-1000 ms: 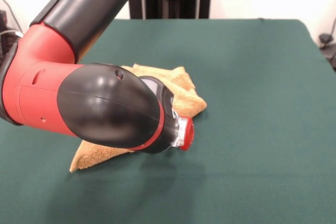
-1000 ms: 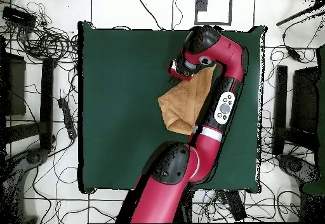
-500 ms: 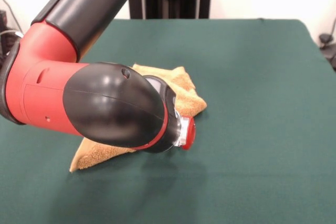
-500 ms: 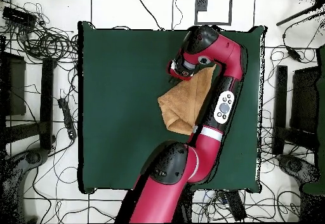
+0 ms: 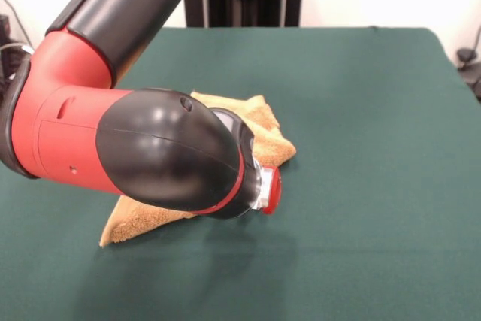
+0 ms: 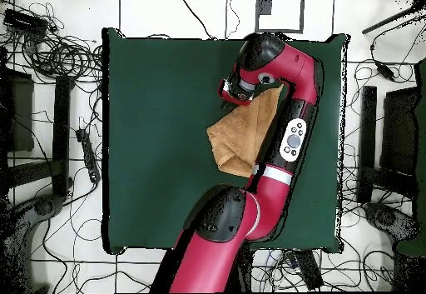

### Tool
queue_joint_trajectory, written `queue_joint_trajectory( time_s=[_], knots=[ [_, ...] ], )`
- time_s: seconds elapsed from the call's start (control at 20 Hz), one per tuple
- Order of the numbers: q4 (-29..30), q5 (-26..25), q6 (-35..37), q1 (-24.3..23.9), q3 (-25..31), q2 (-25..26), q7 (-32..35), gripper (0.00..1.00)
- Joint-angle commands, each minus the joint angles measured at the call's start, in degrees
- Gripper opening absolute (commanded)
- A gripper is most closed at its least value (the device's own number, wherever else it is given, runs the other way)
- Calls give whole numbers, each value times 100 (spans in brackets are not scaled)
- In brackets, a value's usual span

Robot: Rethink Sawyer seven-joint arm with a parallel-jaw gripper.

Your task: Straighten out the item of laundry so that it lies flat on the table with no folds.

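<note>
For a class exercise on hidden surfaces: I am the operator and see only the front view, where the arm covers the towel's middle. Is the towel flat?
Observer: No. Overhead, the towel is a folded wedge, not a square.
Operator: Where does it narrow?
Observer: To a corner beside the arm's wrist.
Operator: Is there room to spread it?
Observer: Probably. Overhead the whole table shows; the towel lies off-centre, with over half the table bare beside it.

Glossy red-and-black arm (image 5: 113, 140) with rounded black joint and grey button panel (image 6: 293, 139).
</note>
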Motion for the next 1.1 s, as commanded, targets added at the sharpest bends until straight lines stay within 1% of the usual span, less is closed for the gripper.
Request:
queue_joint_trajectory(
  time_s=[0.05,0.15,0.35,0.75,1.0,1.1],
  knots=[
    [1093,-1072,-2564,158,-48,1454,-1537,100],
    [1087,-1098,-2342,147,-11,1437,-1472,100],
    [1214,-774,-2524,144,-219,1381,-1325,100],
    [1413,-408,-2592,220,-610,1165,-1111,100],
    [1552,-86,-2405,217,-793,1002,-954,100],
    [1671,149,-2439,202,-925,952,-788,100]
  ],
)
